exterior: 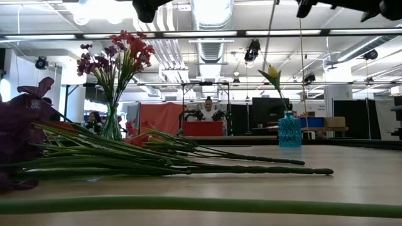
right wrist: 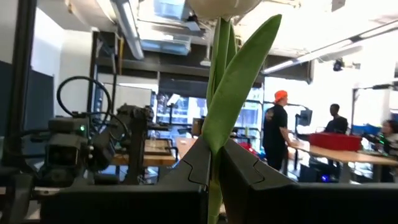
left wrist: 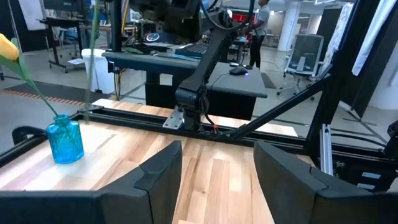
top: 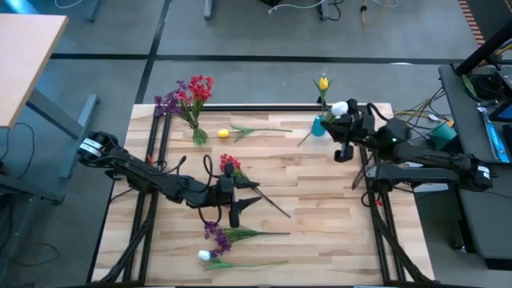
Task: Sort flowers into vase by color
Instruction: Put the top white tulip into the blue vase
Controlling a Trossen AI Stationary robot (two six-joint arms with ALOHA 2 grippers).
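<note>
My right gripper [right wrist: 212, 163] is clamped on a white tulip [top: 339, 108] stem, held just beside the blue vase [top: 319, 126] at the table's 1 o'clock; that vase holds a yellow tulip [top: 323, 82]. My left gripper [top: 242, 199] hangs mid-table, fingers apart, gripping nothing, red flower [top: 230, 166] at its 11 o'clock. Clear vase [top: 198, 134] at table's 11 o'clock holds red and purple flowers [top: 189, 95]. Loose yellow tulip [top: 225, 134] beside it. Purple flower [top: 214, 235] and another white tulip [top: 206, 256] lie at 6 o'clock.
</note>
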